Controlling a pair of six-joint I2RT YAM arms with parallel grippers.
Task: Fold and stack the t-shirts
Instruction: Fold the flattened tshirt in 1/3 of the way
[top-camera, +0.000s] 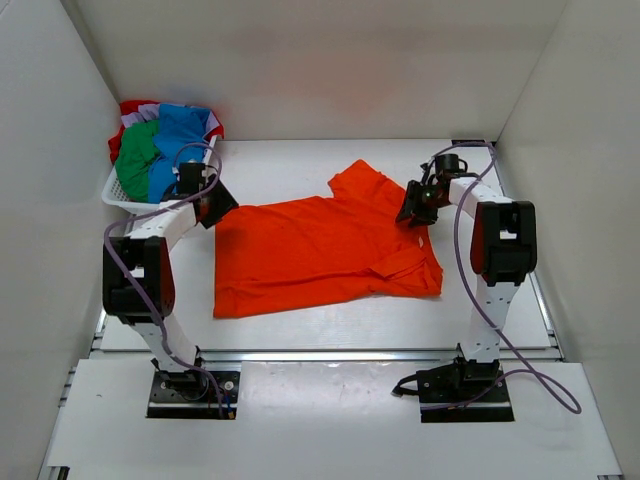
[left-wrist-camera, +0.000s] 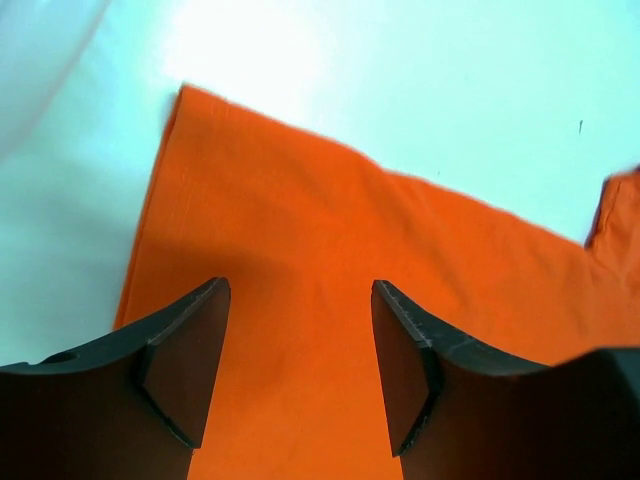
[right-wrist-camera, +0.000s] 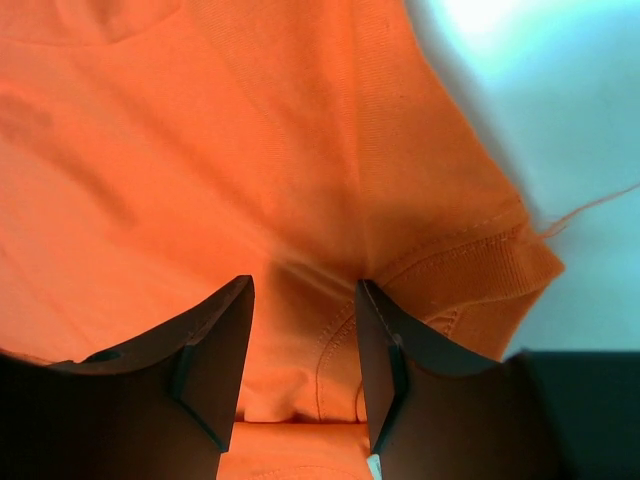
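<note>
An orange t-shirt (top-camera: 320, 250) lies spread flat on the white table (top-camera: 300, 165), collar end to the right. My left gripper (top-camera: 216, 204) is open just above the shirt's far left corner; in the left wrist view its fingers (left-wrist-camera: 190, 350) straddle flat orange cloth (left-wrist-camera: 300, 190). My right gripper (top-camera: 415, 208) is open low over the collar; in the right wrist view the fingers (right-wrist-camera: 215, 350) stand either side of the ribbed neckline (right-wrist-camera: 470, 265). Green (top-camera: 135, 160), blue (top-camera: 180, 135) and red (top-camera: 133, 108) shirts lie heaped in the basket.
The white plastic basket (top-camera: 120, 197) stands at the far left against the left wall, just behind my left gripper. White walls close in the table on three sides. A loose thread (right-wrist-camera: 590, 205) trails from the collar onto the table.
</note>
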